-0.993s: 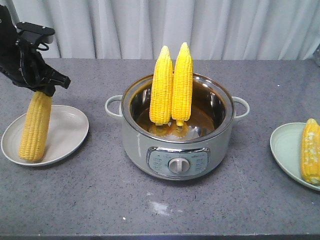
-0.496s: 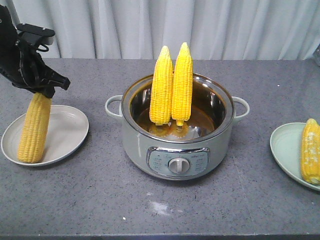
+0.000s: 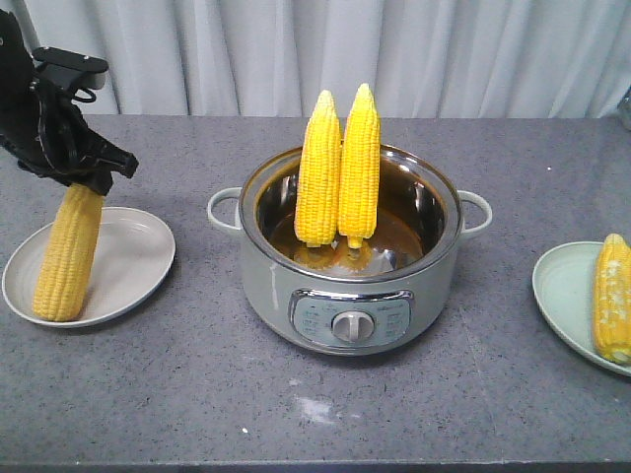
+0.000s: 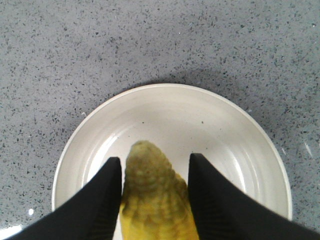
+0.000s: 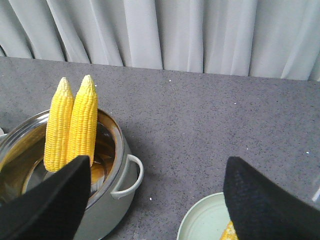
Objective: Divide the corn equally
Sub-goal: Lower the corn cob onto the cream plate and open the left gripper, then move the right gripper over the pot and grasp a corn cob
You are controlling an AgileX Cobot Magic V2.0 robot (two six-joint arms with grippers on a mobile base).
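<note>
Tipping the corn cob (image 3: 67, 254) further onto the white plate (image 3: 136, 258) at frame left, with left gripper (image 3: 87, 180) clamped on its top; nearing release, leaving two cobs (image 3: 317, 168) upright in the centre pot (image 3: 266, 286); with right gripper (image 5: 156, 165) spread, empty

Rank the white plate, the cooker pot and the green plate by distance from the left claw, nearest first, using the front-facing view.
1. White plate, far left, just under the left claw gripping a cob.
2. Cooker pot, table centre.
3. Green plate, far right edge.
</note>
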